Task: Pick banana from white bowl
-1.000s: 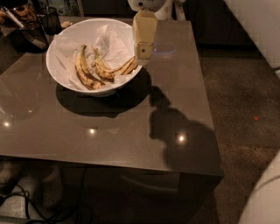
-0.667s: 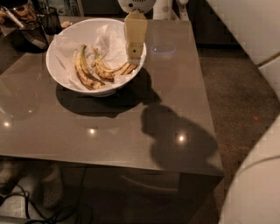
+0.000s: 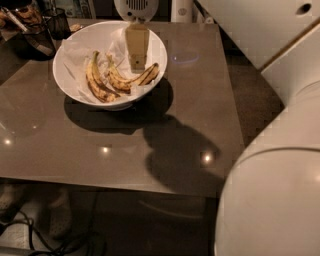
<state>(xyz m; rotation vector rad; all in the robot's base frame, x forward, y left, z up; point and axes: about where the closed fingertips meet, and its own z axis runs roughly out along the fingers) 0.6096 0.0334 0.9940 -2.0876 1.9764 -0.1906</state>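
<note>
The white bowl stands at the back left of the brown table, lined with crumpled white paper. The banana, a V-shaped joined pair, lies in the bowl's right half. A separate single spotted banana lies to its left. My gripper, tan and pointing down, hangs inside the bowl's right part, just above the joined pair near its upper end. It holds nothing that I can see.
A dark basket and a dark cup stand behind the bowl at the back left. My white round wrist is just above the gripper. My white arm body fills the right side. The table's front edge is near.
My gripper has moved left from the bowl's right rim to over the inside of the bowl, lower and closer to the joined bananas. The bananas have not moved.
</note>
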